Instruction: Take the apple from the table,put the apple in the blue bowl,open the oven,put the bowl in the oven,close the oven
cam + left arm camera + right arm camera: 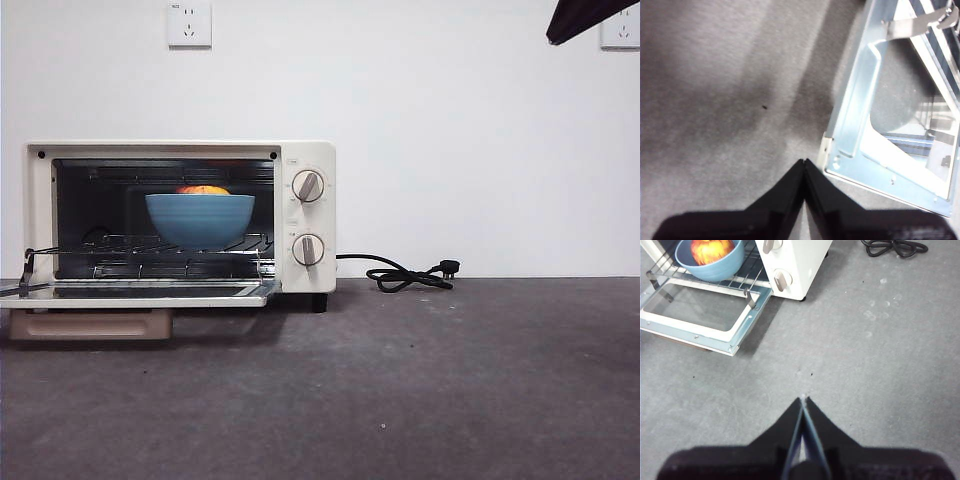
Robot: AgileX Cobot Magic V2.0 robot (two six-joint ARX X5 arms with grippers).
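On the oven [180, 215] rack sits the bowl [200, 219] with the apple [203, 189] inside, door [890, 130] dropped flat – its free edge just beside the clenched, empty left gripper [804, 162], the nearer one; the right gripper [803, 399], also clenched and empty, hangs well apart.

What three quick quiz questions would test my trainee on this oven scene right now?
1. True or false: the oven door is shut.
2. Where is the apple? A) on the table B) in the blue bowl C) in a gripper
3. Fill in: the bowl sits on the oven's wire ____.

Key: 1 false, the door lies folded down. 2 B. 3 rack. Left gripper and right gripper are both shut, holding nothing, above the table.
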